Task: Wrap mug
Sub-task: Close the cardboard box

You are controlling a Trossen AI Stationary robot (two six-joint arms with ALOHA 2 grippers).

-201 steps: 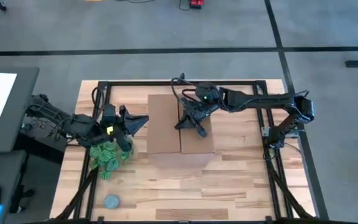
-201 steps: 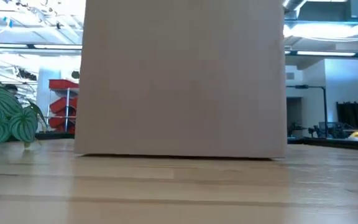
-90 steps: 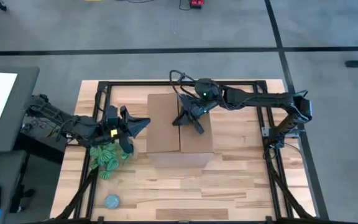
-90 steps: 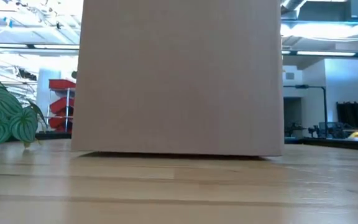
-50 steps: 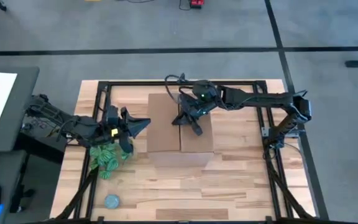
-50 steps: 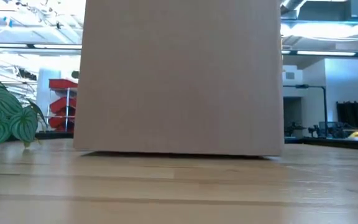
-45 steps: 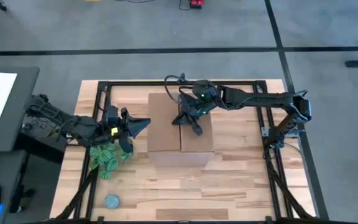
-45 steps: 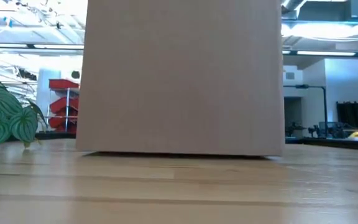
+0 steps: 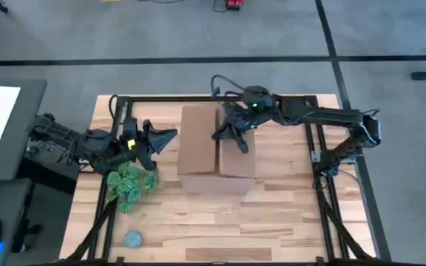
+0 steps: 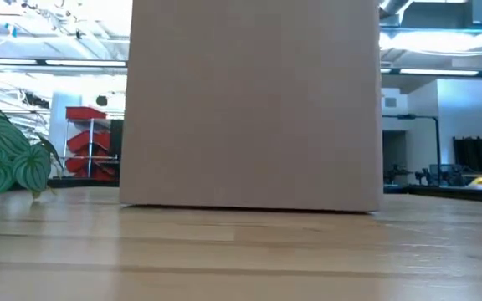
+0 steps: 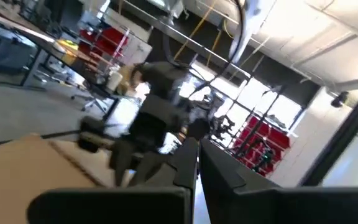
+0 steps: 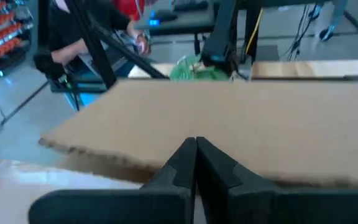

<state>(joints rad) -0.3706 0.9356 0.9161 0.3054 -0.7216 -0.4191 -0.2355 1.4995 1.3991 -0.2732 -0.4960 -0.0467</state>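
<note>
Right tool (image 9: 230,140) closed, empty, over the cardboard box (image 9: 198,151) — left tool (image 9: 170,135) closed beside it.

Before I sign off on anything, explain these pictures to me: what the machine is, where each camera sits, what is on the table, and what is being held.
This is a robot with two dark arms at a wooden table. One picture looks straight down on it. One looks level across the tabletop, where the cardboard box fills most of the view. The other two come from cameras on the wrists.

From above, the left arm reaches toward the box's left side. The right arm reaches over the box's top. Each wrist picture shows that arm's jaws shut, with nothing between them.

Also on the table are a green leafy plant and a flat grey-blue disc. No mug shows in any picture.
</note>
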